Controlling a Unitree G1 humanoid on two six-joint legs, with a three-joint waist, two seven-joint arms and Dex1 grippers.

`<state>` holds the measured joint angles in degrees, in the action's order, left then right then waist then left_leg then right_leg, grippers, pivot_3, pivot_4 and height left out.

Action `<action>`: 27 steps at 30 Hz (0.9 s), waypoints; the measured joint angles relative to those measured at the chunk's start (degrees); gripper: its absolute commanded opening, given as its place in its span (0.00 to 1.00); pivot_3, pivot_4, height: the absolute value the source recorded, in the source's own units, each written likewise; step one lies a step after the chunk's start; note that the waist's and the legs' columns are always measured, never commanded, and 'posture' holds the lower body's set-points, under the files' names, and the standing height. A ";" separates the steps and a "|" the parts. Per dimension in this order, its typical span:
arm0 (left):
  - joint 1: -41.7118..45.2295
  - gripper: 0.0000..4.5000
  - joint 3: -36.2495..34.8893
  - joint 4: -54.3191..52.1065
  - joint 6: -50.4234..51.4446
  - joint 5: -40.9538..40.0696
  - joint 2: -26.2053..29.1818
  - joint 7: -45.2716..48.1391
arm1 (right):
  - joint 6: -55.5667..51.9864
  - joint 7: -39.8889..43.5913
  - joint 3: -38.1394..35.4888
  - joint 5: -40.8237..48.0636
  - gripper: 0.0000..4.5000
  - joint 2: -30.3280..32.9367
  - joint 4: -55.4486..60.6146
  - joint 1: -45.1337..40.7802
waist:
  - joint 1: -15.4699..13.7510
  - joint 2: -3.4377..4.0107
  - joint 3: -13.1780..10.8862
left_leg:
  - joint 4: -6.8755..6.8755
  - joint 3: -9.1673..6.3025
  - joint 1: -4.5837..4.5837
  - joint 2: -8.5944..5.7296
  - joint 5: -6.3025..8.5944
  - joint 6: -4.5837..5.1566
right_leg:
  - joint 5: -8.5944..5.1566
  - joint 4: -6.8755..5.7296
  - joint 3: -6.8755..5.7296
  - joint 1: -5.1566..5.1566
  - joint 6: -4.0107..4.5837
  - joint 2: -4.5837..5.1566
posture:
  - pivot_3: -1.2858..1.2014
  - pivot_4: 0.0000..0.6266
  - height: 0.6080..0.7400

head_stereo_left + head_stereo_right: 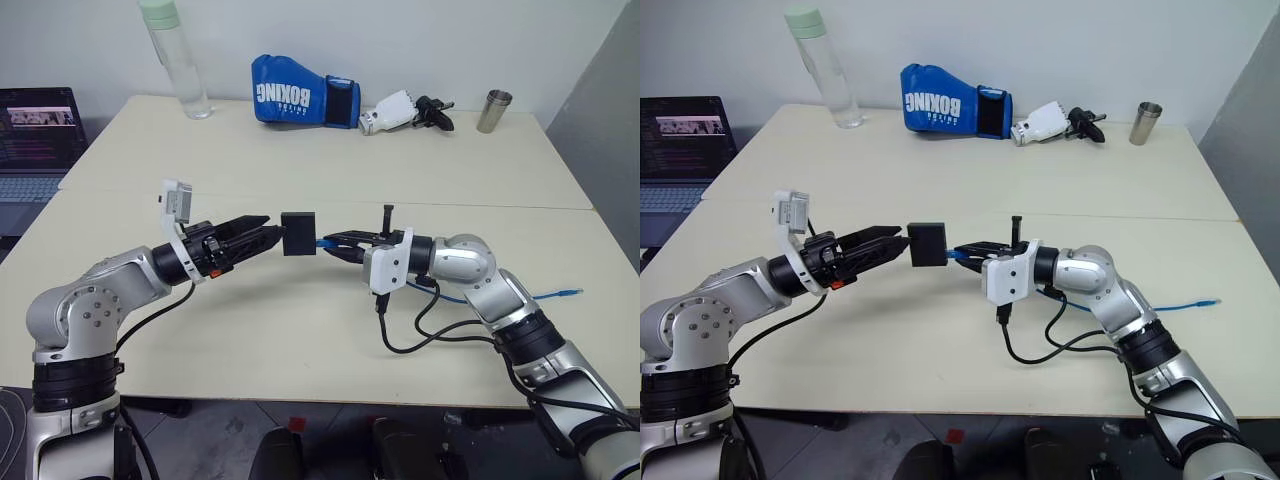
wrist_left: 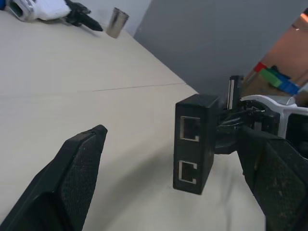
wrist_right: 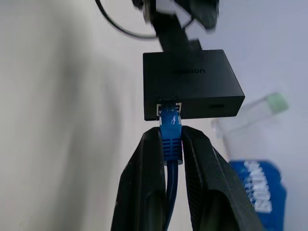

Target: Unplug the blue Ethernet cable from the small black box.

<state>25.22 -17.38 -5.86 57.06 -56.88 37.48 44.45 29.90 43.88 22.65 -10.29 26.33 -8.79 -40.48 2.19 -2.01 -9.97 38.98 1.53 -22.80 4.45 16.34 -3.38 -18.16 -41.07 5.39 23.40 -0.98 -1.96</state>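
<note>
Laptop: an open dark laptop (image 1: pixel 35 140) with a lit screen stands at the far left, off the table's edge.
Bottle: a tall clear plastic bottle with a pale green cap (image 1: pixel 177 58) stands upright at the back left of the table.
Table: a broad cream-coloured tabletop (image 1: pixel 300 350) with a seam running across its middle.
Left gripper: the left gripper (image 1: pixel 272 236) reaches in level from the left, its two black fingers spread wide, their tips just short of the box; in the left wrist view one finger (image 2: pixel 72 178) stands well apart from the box.
Small black box: a small flat matte-black squarish box (image 1: pixel 299 233) hangs in the air above the middle of the table, between the two grippers, with two ports facing the left wrist camera (image 2: pixel 192 144).
Blue Ethernet cable: a thin bright-blue cord (image 3: pixel 171 137), its plug seated in a port on the box's side; its free end with a clear plug (image 1: pixel 565 293) lies on the table at the right.
Right gripper: the right gripper (image 1: pixel 333 242) comes in level from the right, black fingers clamped on the cable's blue boot just beside the box.
Boxing glove: a big blue glove with white lettering (image 1: pixel 300 92) lies at the back centre.
Spare gripper: a white-and-black gripper unit (image 1: pixel 405 112) lies beside the glove.
Cup: a small metal cup (image 1: pixel 493 110) stands at the back right.
</note>
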 measured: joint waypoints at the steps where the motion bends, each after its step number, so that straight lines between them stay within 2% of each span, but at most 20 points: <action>1: 0.02 1.00 0.18 -0.02 0.74 -0.56 -0.10 -0.21 | 0.71 0.12 0.04 -0.03 0.05 0.00 -0.26 -0.04 | -0.01 0.00 0.00 | 0.00 0.00 0.00 0.02 0.00 -0.01 | 0.00 0.00 0.01 0.00 0.00 0.02 | 0.52 0.24 1.00; 10: 0.01 1.00 1.53 -0.35 4.62 -1.71 0.15 -0.61 | 2.07 1.90 0.08 0.03 0.05 -0.31 -0.37 -0.32 | -0.02 0.00 0.00 | 0.01 -0.01 0.02 -0.01 -0.03 -0.06 | 0.00 -0.04 0.04 0.00 0.01 0.02 | 0.52 0.24 1.00; 15: -0.15 0.78 1.53 -0.36 4.94 -1.81 0.19 -0.07 | 1.56 2.24 0.05 0.35 0.05 -0.84 -0.37 -0.76 | -0.06 0.00 0.00 | 0.01 -0.01 0.02 -0.01 -0.04 -0.06 | 0.00 -0.04 0.04 0.00 0.01 0.02 | 0.52 0.24 1.00; 19: -0.64 0.55 1.54 -0.53 4.88 -1.81 0.59 1.30 | 0.85 2.25 0.03 0.36 0.05 -1.07 -0.40 -0.76 | -0.07 0.00 0.00 | 0.01 -0.02 0.02 -0.01 -0.04 -0.06 | 0.00 -0.04 0.05 0.00 0.01 0.03 | 0.52 0.24 1.00; 27: -0.67 0.22 1.93 -0.71 4.44 -1.96 0.55 4.06 | 0.69 2.25 -0.64 0.37 0.05 -1.14 -1.11 -0.75 | -0.19 0.00 0.00 | 0.00 -0.01 0.02 -0.04 -0.04 -0.06 | 0.00 -0.03 0.05 0.00 0.01 0.03 | 0.52 0.24 1.00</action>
<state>24.55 -15.45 -6.57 61.51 -58.84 38.03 48.51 30.58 46.13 22.01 -9.92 25.19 -9.90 -41.23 2.00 -2.01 -9.97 38.98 1.52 -22.79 4.42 16.31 -3.44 -18.16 -41.10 5.43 23.40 -0.97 -1.93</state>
